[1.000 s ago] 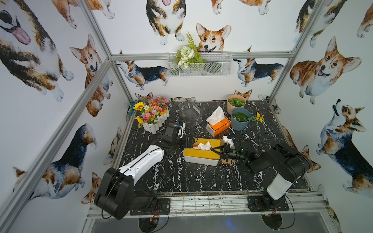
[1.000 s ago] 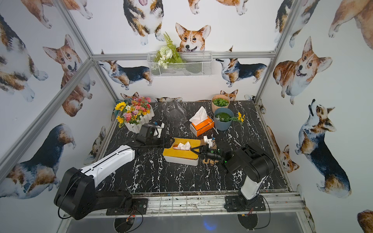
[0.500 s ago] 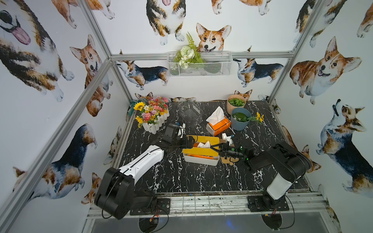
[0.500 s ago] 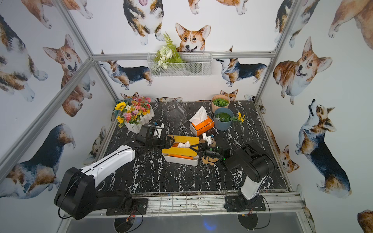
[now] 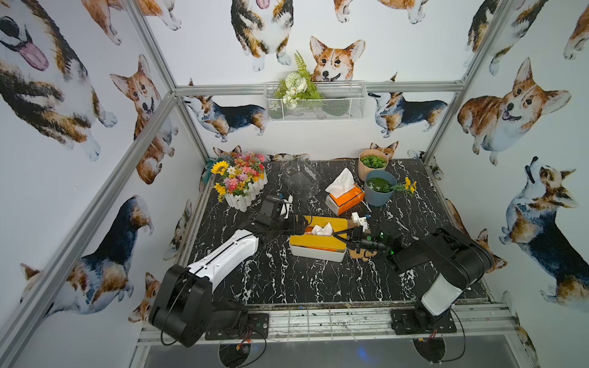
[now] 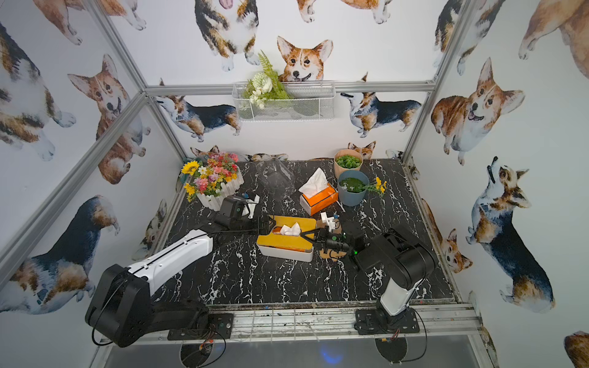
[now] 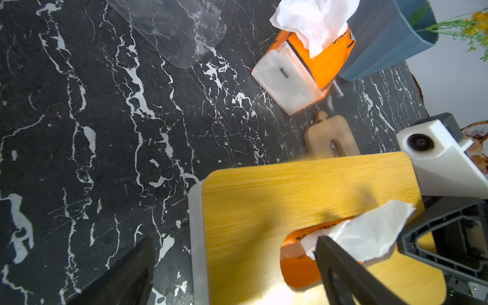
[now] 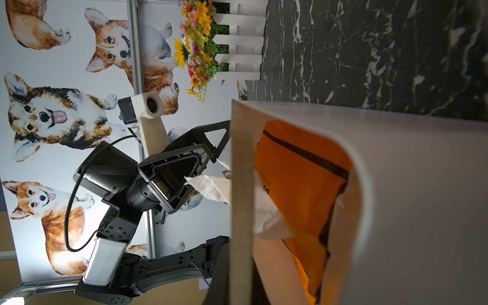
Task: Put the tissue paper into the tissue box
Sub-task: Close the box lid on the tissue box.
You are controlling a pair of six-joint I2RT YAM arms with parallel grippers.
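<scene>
Note right gripper clamped on lid at tissue box end; reach tissue paper from opposite end with nearer, wide-open left gripper

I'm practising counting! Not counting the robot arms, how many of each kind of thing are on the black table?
Orange tissue packs: 2 (loose pack, pack in the box)
White tissue box: 1
Bamboo lid: 1
Round plant pots: 2 (beige pot, blue pot)
White fence flower planter: 1
Clear plastic cover: 1
Wooden cut-out piece: 1
Total: 9
</scene>
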